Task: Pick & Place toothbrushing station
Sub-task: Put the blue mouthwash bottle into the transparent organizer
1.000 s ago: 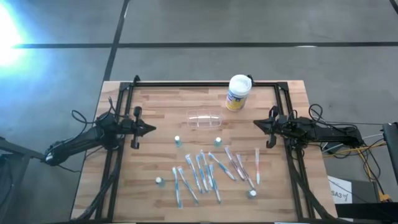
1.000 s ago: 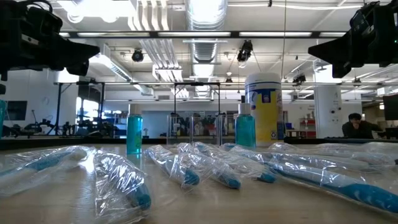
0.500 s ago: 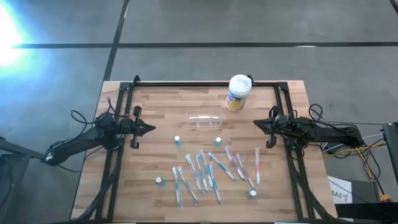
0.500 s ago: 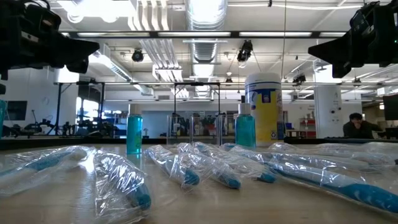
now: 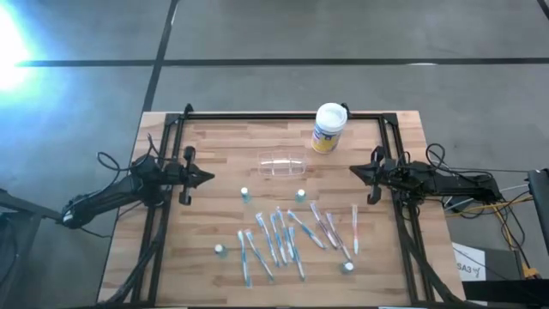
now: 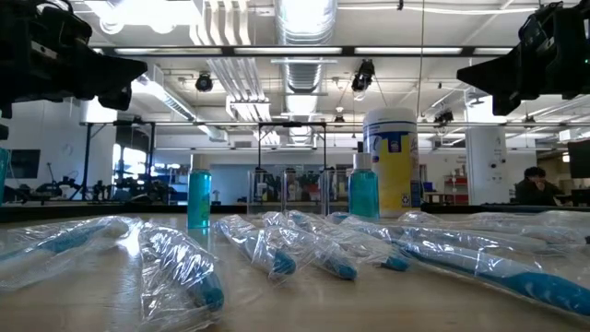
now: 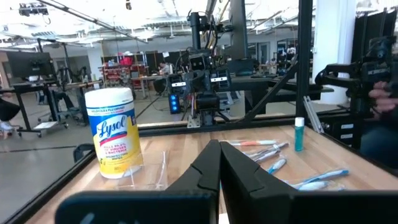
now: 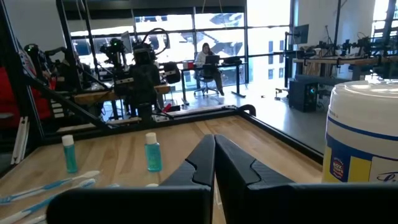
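Near the table's middle, toward twelve o'clock, the toothbrushing station lies untouched, and nothing has shifted lately: the left gripper at nine o'clock and right gripper at three (both clenched, empty) remain parked, so picking hasn't begun.

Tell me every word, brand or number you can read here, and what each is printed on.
"Lysol": on the yellow-blue label of the white canister, read in the left wrist view.
Smaller lines under it on that label: too small to read.
Blue-and-yellow label on the same canister in the right wrist view: blurred, unreadable.
White sheet on the floor beside the table: has dark characters, too small to read reliably.
Small teal bottles and wrapped toothbrushes: no readable text.
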Robot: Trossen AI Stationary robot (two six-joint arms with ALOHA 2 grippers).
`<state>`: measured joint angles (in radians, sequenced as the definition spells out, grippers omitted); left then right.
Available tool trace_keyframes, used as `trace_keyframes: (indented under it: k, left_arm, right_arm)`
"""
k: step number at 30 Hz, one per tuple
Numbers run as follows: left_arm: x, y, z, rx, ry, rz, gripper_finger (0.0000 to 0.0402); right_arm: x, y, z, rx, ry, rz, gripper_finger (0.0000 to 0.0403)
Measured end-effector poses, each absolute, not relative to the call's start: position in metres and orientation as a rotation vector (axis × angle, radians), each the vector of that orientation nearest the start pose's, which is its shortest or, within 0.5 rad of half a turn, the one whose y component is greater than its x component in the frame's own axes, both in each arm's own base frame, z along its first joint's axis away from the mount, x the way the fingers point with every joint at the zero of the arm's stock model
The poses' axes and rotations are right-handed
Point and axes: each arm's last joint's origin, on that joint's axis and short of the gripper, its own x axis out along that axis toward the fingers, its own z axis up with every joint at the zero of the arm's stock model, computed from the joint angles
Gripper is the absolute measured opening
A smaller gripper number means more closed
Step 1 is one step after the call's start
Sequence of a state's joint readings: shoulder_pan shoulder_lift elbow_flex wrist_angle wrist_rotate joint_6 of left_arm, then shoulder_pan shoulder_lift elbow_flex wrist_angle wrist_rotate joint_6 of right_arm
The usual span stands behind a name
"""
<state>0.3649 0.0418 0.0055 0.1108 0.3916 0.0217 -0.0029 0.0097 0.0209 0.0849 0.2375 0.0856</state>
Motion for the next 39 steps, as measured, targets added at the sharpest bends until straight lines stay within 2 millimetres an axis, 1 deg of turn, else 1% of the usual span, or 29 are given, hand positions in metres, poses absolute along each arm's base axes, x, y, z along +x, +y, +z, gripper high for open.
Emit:
trace_keyframes:
  k: [5, 7, 10, 11, 16, 18, 20, 23, 25, 29, 34, 39]
  left_arm:
    - [0.095, 0.024, 0.173, -0.067, -0.069, -0.030, 0.0007]
    - [0.095, 0.024, 0.173, -0.075, -0.069, -0.030, 0.0007]
    - [0.095, 0.024, 0.173, -0.099, -0.069, -0.031, 0.0007]
    - [0.095, 0.024, 0.173, -0.116, -0.069, -0.031, 0.0007]
    - [0.095, 0.024, 0.173, -0.172, -0.069, -0.035, 0.0007]
    - [0.095, 0.024, 0.174, -0.224, -0.081, -0.039, 0.0007]
    - [0.095, 0.024, 0.177, -0.272, -0.106, -0.046, 0.0007]
    - [0.094, 0.024, 0.180, -0.257, -0.109, -0.047, 0.0005]
    - [0.093, 0.024, 0.187, -0.245, -0.124, -0.036, 0.0003]
    - [0.090, 0.024, 0.208, -0.234, -0.147, 0.025, 0.0002]
    - [0.087, 0.024, 0.226, -0.219, -0.096, 0.045, 0.0004]
    - [0.088, 0.025, 0.240, -0.202, -0.042, 0.075, 0.0002]
  right_arm:
    - [0.096, -0.007, 0.178, 0.097, -0.106, -0.236, 0.0008]
    - [0.096, -0.007, 0.178, 0.100, -0.106, -0.236, 0.0008]
    - [0.096, -0.007, 0.179, 0.166, -0.123, -0.232, 0.0008]
    - [0.096, -0.007, 0.180, 0.163, -0.130, -0.232, 0.0008]
    - [0.096, -0.007, 0.180, 0.000, -0.109, -0.242, 0.0008]
    - [0.096, -0.007, 0.180, -0.056, -0.107, -0.245, 0.0008]
    - [0.096, -0.007, 0.180, -0.081, -0.106, -0.246, 0.0008]
    - [0.096, -0.007, 0.180, -0.097, -0.099, -0.247, 0.0008]
    - [0.096, -0.007, 0.179, -0.109, -0.092, -0.247, 0.0008]
    - [0.097, -0.007, 0.179, -0.144, -0.082, -0.248, 0.0008]
    - [0.097, -0.007, 0.179, -0.145, -0.086, -0.248, 0.0008]
    - [0.097, -0.007, 0.180, -0.151, -0.096, -0.249, 0.0008]
